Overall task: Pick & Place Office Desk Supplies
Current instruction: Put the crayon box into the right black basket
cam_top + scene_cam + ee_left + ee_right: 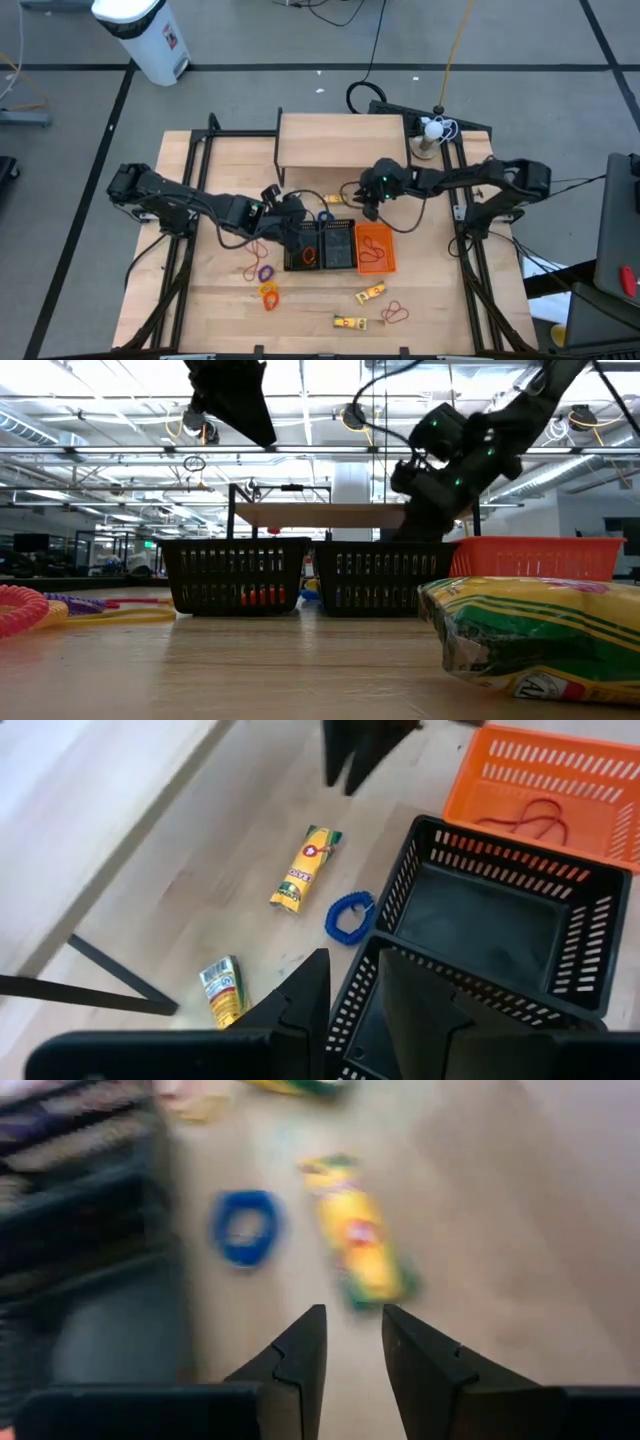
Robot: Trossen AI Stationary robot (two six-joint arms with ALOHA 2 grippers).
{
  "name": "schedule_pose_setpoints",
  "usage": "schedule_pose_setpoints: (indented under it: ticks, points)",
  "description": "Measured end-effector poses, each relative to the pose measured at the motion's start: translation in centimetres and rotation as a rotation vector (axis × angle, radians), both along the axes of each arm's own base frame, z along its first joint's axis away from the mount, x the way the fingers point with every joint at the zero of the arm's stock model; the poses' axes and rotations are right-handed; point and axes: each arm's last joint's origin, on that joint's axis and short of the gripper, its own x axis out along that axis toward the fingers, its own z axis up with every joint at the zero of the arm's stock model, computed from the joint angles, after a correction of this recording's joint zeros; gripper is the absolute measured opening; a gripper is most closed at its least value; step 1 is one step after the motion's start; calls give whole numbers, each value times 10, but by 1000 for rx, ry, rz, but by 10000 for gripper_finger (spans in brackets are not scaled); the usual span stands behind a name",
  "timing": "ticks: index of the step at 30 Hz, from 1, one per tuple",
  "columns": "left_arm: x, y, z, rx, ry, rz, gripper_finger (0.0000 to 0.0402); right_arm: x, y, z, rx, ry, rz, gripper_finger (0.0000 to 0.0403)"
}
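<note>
Yellow packets with green ends lie on the table: one (305,868) beside a blue coiled band (350,915), another (222,990) nearer the left gripper, and two more (370,293) (350,322) by the near edge. Orange and purple bands (267,283) and a red band (395,313) lie loose. My left gripper (352,995) is open and empty above the corner of the left black basket (305,245). My right gripper (352,1342) is open and empty, above the table near the blue band (245,1228) and a yellow packet (360,1245).
Two black baskets (500,920) and an orange basket (375,248) stand side by side mid-table; the orange one holds a red band (530,820), the left black one something red (260,595). A raised wooden shelf (340,140) stands at the far side. A packet (540,630) lies near the front edge.
</note>
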Motion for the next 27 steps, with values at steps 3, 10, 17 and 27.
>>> schedule_pose_setpoints:
  ticks: [3, 10, 17, 27]
  points:
    - [0, 0, 0, 1, -2, -2, 93, 8, -6, -4, 5, 1, 3, 89]
    - [0, -1, 0, -3, -3, -6, 93, 9, -10, -8, 18, 21, -5, 89]
    - [0, -1, 0, -11, -5, -7, 93, 12, 4, -4, -17, 13, 79, 89]
    - [2, -2, 1, -9, -17, -14, 93, 18, 31, -5, -188, 17, 315, 89]
